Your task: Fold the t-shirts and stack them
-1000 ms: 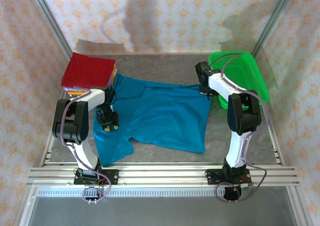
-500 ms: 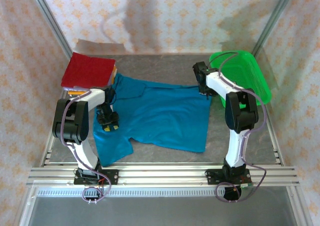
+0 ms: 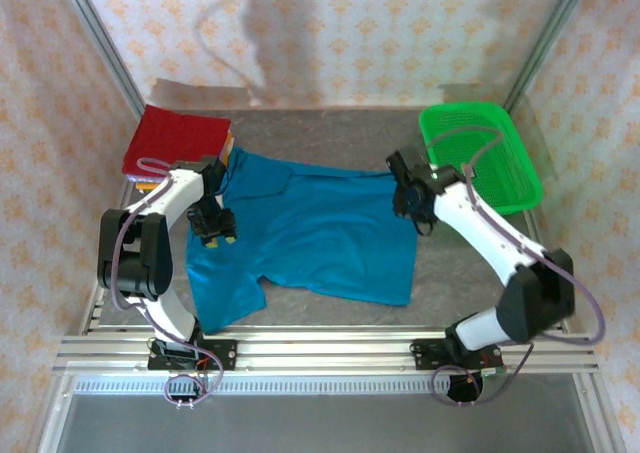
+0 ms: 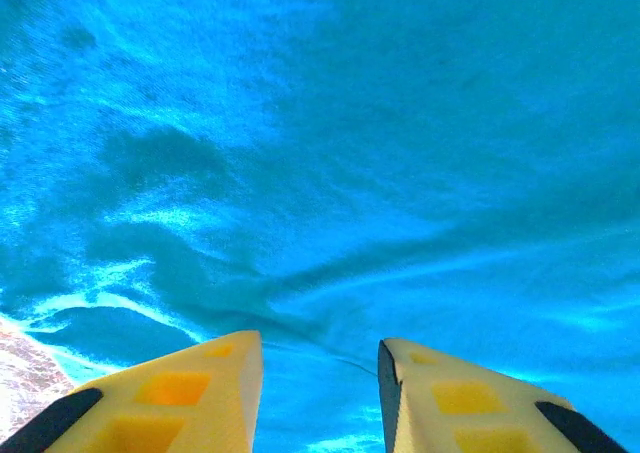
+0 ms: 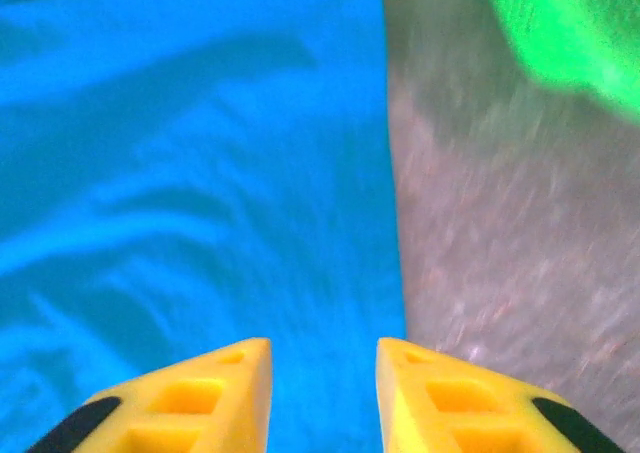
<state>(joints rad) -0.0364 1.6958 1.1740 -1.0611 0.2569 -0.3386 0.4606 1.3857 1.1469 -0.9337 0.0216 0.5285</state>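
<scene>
The teal t-shirt (image 3: pixel 320 233) lies spread open, rumpled; the folded dark red t-shirt (image 3: pixel 175 138) sits far left.

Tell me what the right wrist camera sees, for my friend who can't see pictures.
The right gripper has its two yellow fingers apart with nothing between them, over the edge of a spread-out teal-blue t-shirt. Bare grey table lies to the right of the shirt, and a blurry green basket sits in the top right corner.

Pale walls (image 3: pixel 350 33) patterned with orange flowers enclose a grey tabletop (image 3: pixel 340 138) framed by aluminium rails (image 3: pixel 330 351).
</scene>
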